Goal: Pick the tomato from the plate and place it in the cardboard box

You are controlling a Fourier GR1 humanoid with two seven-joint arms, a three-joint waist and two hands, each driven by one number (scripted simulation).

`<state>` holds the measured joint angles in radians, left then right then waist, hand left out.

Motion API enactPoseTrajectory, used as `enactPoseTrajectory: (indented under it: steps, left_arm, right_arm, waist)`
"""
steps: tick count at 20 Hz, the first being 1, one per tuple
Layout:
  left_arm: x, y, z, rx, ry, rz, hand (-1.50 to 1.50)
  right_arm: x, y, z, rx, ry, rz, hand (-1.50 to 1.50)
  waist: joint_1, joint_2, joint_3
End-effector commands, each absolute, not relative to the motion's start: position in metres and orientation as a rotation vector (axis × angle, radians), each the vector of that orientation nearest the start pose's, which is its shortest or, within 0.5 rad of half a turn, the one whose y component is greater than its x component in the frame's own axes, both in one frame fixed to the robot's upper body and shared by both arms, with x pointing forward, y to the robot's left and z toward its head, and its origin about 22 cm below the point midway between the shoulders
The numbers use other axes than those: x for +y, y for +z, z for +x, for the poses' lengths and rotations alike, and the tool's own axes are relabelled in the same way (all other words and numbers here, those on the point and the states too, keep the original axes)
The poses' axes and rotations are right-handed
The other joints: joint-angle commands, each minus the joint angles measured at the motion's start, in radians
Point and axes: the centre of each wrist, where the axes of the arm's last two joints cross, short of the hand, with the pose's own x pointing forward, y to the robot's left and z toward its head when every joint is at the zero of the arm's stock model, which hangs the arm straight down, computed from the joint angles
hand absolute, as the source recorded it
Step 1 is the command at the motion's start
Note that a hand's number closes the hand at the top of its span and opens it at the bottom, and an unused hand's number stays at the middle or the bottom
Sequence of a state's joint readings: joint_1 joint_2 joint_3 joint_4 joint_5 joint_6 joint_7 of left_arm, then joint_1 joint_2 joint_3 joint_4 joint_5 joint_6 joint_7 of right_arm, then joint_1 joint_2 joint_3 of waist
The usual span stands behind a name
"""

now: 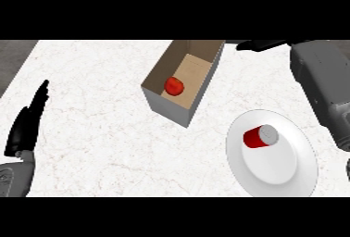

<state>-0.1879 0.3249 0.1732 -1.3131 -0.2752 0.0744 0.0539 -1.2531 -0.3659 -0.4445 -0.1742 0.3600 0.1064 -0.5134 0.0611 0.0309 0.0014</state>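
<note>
The red tomato (174, 86) lies inside the open cardboard box (167, 106), at its near end against the wall. Nothing touches it. My right forearm runs up the right side of the view, and my right hand (263, 45) shows at the top edge, just right of the box's far corner. Its fingers point left and look straight, holding nothing; part of the hand is cut off by the view's edge. My left hand (27, 121) rests open at the left edge with its fingers pointing up.
A white plate (280, 171) sits at the lower right of the marble counter. On it a red can (260, 136) with a grey lid stands upright. My right forearm (321, 88) passes above the plate's far right.
</note>
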Motion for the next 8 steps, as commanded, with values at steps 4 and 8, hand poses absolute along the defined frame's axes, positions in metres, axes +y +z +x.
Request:
enactPoseTrajectory:
  steps: [4,8]
  left_arm:
    - [0.339,0.021,0.283,-1.424,-0.260,0.588,0.00]
    - [0.346,0.018,0.286,-1.416,-0.260,0.601,0.00]
  right_arm:
    - [-0.350,0.150,0.452,-1.871,0.393,-0.205,-1.50]
    - [-0.367,0.146,0.444,-1.854,0.509,-0.170,-1.50]
  waist:
    - [0.015,0.006,0.002]
    - [0.005,0.006,0.001]
